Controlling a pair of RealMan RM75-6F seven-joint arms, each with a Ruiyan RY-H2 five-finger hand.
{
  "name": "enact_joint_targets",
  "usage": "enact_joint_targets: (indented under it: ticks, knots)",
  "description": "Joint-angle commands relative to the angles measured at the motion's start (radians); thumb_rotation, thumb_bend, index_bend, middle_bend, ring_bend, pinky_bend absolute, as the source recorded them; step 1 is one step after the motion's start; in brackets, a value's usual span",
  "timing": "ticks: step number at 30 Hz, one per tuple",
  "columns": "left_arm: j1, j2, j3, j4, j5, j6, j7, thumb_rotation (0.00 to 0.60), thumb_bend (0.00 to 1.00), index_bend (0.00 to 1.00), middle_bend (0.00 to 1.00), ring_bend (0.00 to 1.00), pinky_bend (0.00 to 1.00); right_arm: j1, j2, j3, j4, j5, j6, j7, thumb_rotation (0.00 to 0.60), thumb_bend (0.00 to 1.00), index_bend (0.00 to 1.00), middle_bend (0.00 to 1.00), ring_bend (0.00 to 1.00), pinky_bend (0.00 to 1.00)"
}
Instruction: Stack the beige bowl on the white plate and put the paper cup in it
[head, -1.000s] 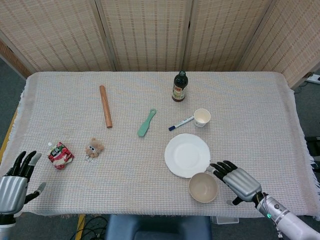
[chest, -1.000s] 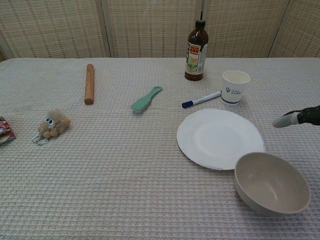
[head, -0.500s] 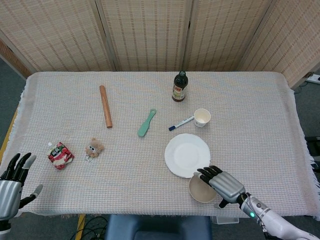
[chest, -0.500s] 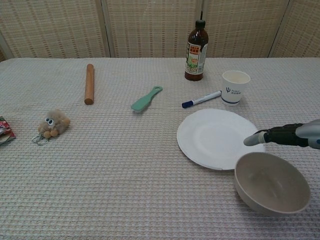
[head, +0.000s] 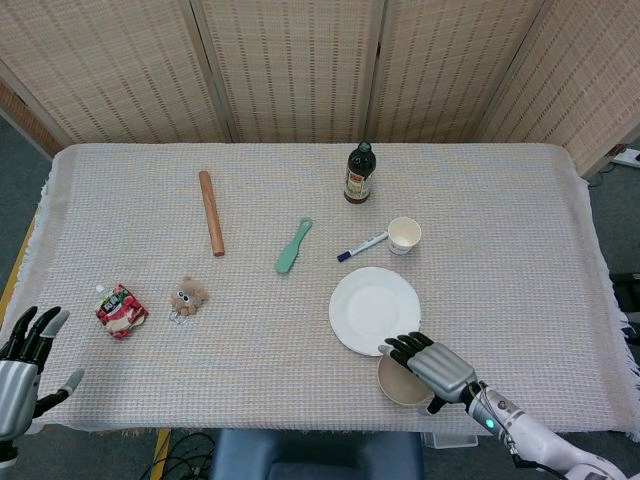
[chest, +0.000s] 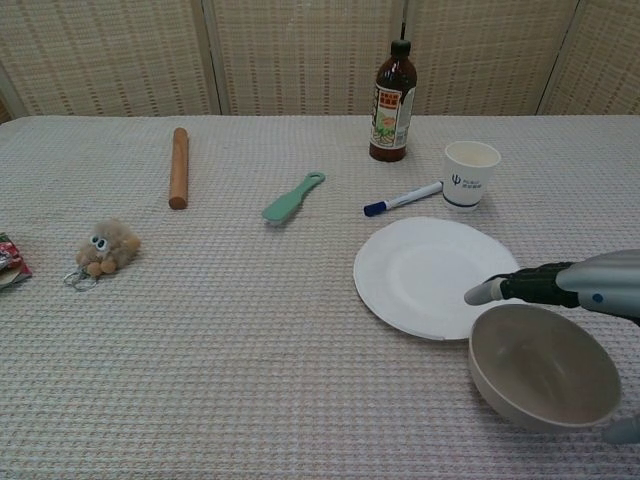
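The beige bowl (chest: 545, 366) stands upright on the cloth at the front right, just in front of the white plate (chest: 420, 275). In the head view the bowl (head: 396, 385) is half hidden under my right hand (head: 430, 364). That hand (chest: 565, 287) hovers over the bowl with its fingers stretched flat toward the plate, holding nothing. The paper cup (chest: 470, 173) stands upright behind the plate, and shows too as the paper cup (head: 404, 235) in the head view. My left hand (head: 22, 365) hangs off the table's front left corner, fingers spread, empty.
A dark sauce bottle (chest: 393, 100) stands behind the cup, with a blue-capped marker (chest: 402, 199) lying just left of the cup. Further left lie a green spatula (chest: 293, 197), a wooden rolling pin (chest: 179, 166), a small plush toy (chest: 106, 247) and a red pouch (head: 121, 310).
My right hand has slid left from beside the bowl to above it, fingertips reaching the plate's near edge. My left hand has barely moved at the frame's corner. Bowl, plate and cup stayed put.
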Motion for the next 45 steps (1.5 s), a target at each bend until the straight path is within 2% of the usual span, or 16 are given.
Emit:
enact_joint_targets:
  ticks: [1, 11, 14, 15, 19, 25, 33, 45]
  knots:
    - [0.0, 0.002, 0.0, -0.001, 0.002, 0.0, -0.005, 0.6, 0.26, 0.13, 0.16, 0.08, 0.45, 0.004, -0.012, -0.003, 0.008, 0.009, -0.002, -0.005, 0.6, 0.0, 0.0, 0.0, 0.0, 0.0]
    - [0.002, 0.006, 0.0, -0.001, 0.004, -0.002, -0.016, 0.6, 0.26, 0.13, 0.16, 0.08, 0.45, 0.016, -0.043, -0.016, 0.041, 0.007, -0.004, -0.006, 0.6, 0.0, 0.0, 0.0, 0.0, 0.0]
    - [0.001, 0.005, -0.001, 0.001, 0.003, -0.003, -0.016, 0.6, 0.26, 0.14, 0.16, 0.08, 0.45, 0.015, -0.051, -0.017, 0.051, 0.0, 0.007, -0.004, 0.6, 0.04, 0.0, 0.0, 0.0, 0.0]
    - [0.001, 0.005, -0.002, 0.001, 0.003, -0.004, -0.015, 0.6, 0.26, 0.14, 0.16, 0.08, 0.45, 0.013, -0.057, -0.017, 0.056, -0.005, 0.016, -0.003, 0.6, 0.07, 0.0, 0.0, 0.0, 0.03]
    - [0.002, 0.004, -0.002, 0.0, 0.005, -0.002, -0.013, 0.6, 0.26, 0.13, 0.16, 0.08, 0.45, 0.005, -0.071, -0.02, 0.071, -0.02, 0.041, 0.008, 0.6, 0.16, 0.0, 0.0, 0.07, 0.24]
    - [0.004, 0.005, -0.002, 0.0, 0.006, -0.001, -0.013, 0.6, 0.26, 0.14, 0.16, 0.08, 0.45, 0.001, -0.078, -0.027, 0.086, -0.026, 0.052, 0.015, 0.6, 0.2, 0.0, 0.04, 0.14, 0.32]
    - [0.003, 0.003, -0.003, 0.002, 0.008, -0.004, -0.011, 0.6, 0.26, 0.13, 0.16, 0.08, 0.45, -0.002, -0.063, -0.016, 0.077, -0.043, 0.091, 0.032, 0.6, 0.21, 0.0, 0.04, 0.15, 0.33]
    - [0.0, 0.0, -0.004, 0.004, 0.006, -0.012, -0.005, 0.6, 0.26, 0.13, 0.16, 0.08, 0.45, 0.031, 0.034, 0.071, -0.007, 0.013, 0.133, 0.052, 0.6, 0.21, 0.0, 0.05, 0.15, 0.33]
